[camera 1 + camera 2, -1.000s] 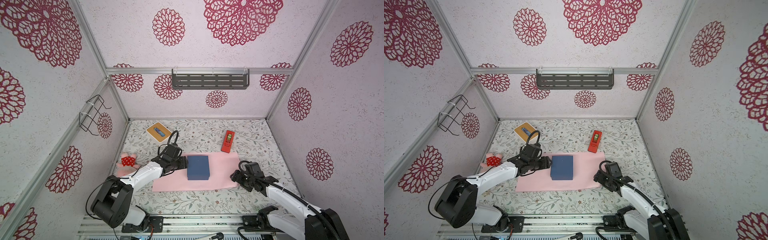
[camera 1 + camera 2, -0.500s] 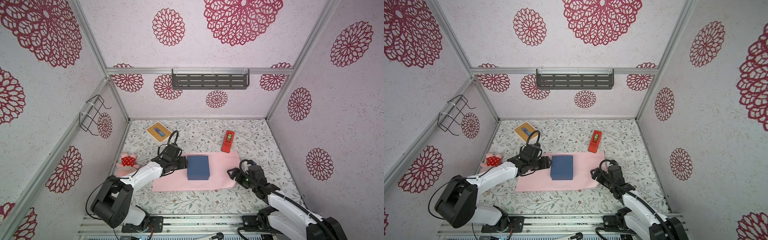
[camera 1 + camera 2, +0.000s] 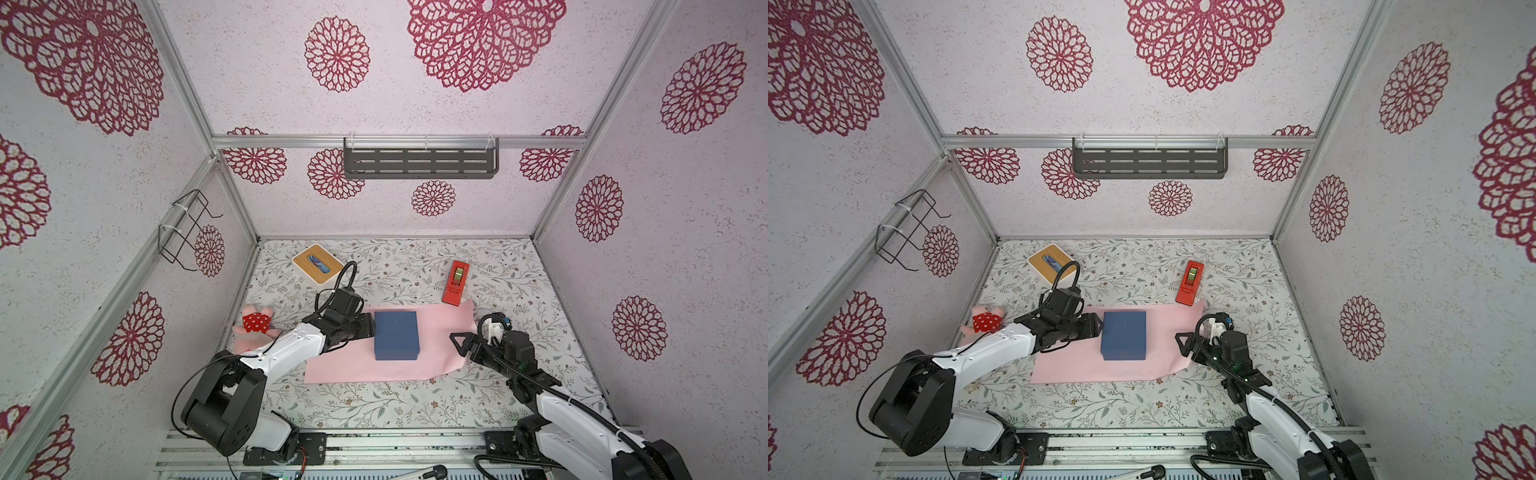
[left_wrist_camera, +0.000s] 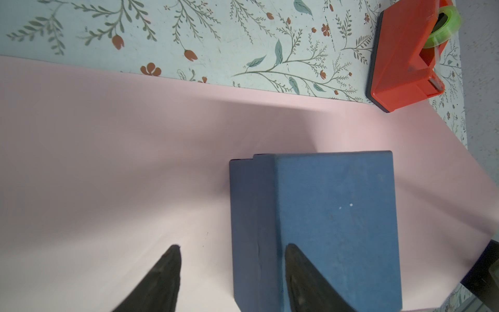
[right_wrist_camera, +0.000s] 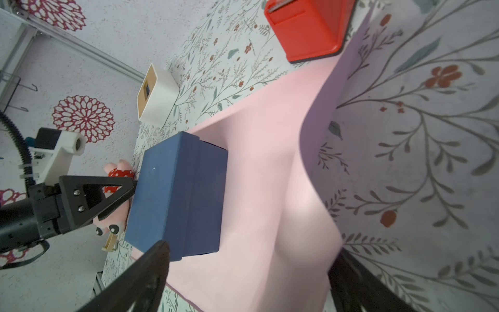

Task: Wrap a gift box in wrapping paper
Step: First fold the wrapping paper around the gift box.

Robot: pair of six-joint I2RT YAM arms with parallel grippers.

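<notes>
Entry, all positions referred to the gift box.

The gift box [image 3: 395, 334] is seen as a matte navy, nearly cubic carton with a lid overlapping a slightly narrower base. It is set upright on the wrapping paper [image 3: 440, 328], about midway along the sheet's length. The sheet is thin, rectangular and smooth, with its pale pink face up. It lies flat under and around the box. Its edge on the right-arm side of the box stands off the table in a soft bulge, where a lilac underside [image 5: 316, 113] is exposed.

The left gripper [image 3: 372, 326] is placed against the box's left-arm side. Its black wedge-shaped fingers [image 4: 299, 272] are parted, one tip at the lid's top edge and the other over bare paper; nothing is clamped.

The right gripper [image 3: 462, 345] is held at the bulged paper edge with jaws spread wide. The paper runs between them and is not pinched.

A glossy red plastic tape dispenser [image 3: 455, 282] is noted beyond the box, at the paper's far corner. A white box with a wooden top [image 3: 318, 264] and a pink plush toy [image 3: 255, 328] are noted past the left gripper.
</notes>
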